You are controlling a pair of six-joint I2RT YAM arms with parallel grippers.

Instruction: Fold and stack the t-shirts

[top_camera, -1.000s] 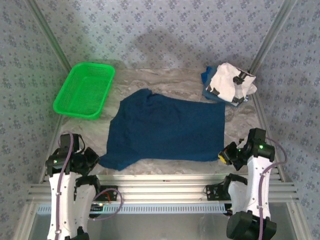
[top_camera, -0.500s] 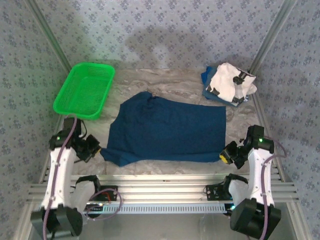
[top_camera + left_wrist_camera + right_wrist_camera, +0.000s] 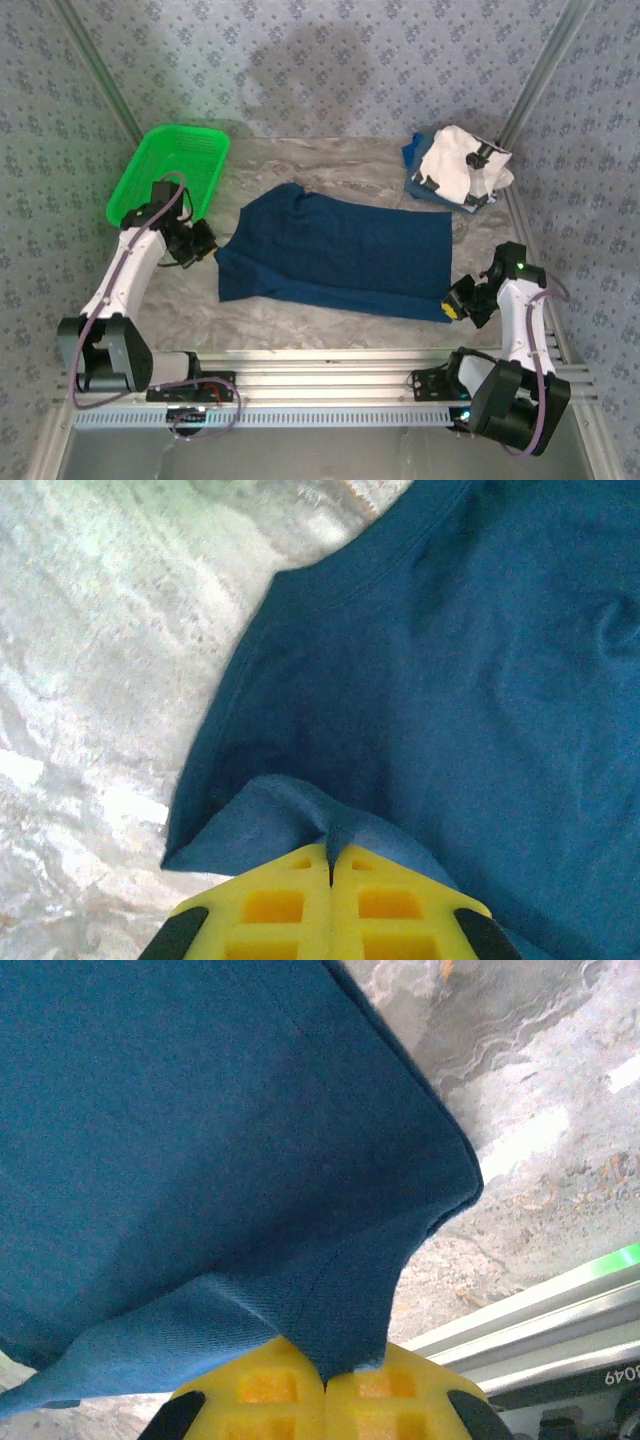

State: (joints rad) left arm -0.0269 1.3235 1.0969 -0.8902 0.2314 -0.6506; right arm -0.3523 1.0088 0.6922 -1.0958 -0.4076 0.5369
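Note:
A dark blue t-shirt (image 3: 340, 255) lies spread across the middle of the table. My left gripper (image 3: 207, 245) is shut on its left edge, the cloth pinched between the yellow fingers (image 3: 331, 855) with a small fold raised over the t-shirt (image 3: 450, 680). My right gripper (image 3: 452, 305) is shut on the near right corner; the hem of the t-shirt (image 3: 200, 1140) comes straight out of the closed tips (image 3: 325, 1372). At the back right a folded white t-shirt with black marks (image 3: 460, 165) rests on a folded blue one (image 3: 412, 155).
A green plastic basket (image 3: 165, 180) stands at the back left, just behind my left arm. Metal rails (image 3: 320, 365) run along the near edge. Bare marble tabletop (image 3: 300, 325) shows in front of the spread shirt. Patterned walls close in the sides.
My left arm has swung away from the near left corner toward the basket, carrying the shirt's left edge with it. The shirt's near edge has drawn back from the front. The right gripper barely moved.

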